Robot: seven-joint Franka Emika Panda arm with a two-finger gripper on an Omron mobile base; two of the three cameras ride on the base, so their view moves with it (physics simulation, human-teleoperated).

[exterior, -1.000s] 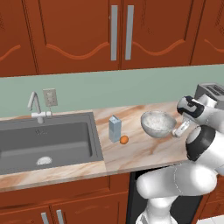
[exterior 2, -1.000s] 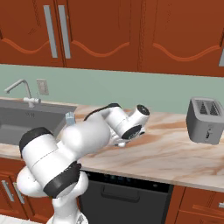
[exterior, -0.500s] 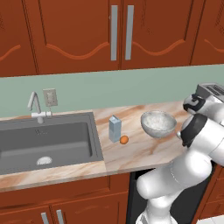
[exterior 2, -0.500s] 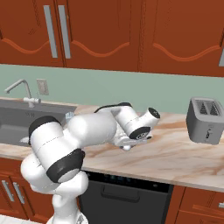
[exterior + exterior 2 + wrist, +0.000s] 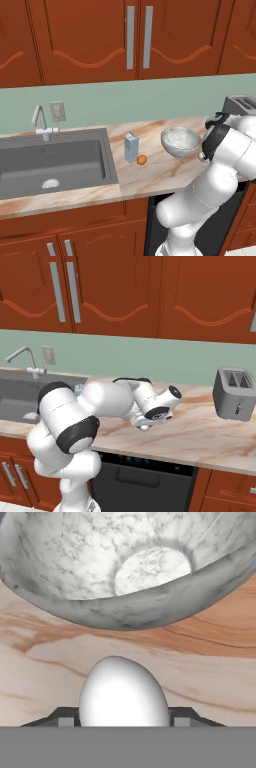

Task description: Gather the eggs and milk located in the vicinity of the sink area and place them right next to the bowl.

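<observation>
The white egg (image 5: 123, 693) sits low in the centre of the hand view, pinched between the two dark finger tips (image 5: 65, 718) that show at either side of it. It is a light, hard-shelled, smooth oval, so it will likely slip or crack if squeezed hard; the sound hold is across its widest part, which is about where the tips appear to meet it. The gripper (image 5: 123, 719) is closed down on the egg, its jaws only as far apart as the shell keeps them.

Just above the egg in that view is the bowl (image 5: 75, 607), its grey rim close over the marbled counter (image 5: 210, 677), so the egg is near the bowl's outer wall. Whether the egg already touches the counter cannot be told.

In the left base view the bowl (image 5: 180, 141) stands right of centre, with the arm's hand close on its right. The milk (image 5: 131, 147) stands upright at centre, well apart from the bowl, the orange just beside its base. The sink (image 5: 30, 165) fills the left.
</observation>
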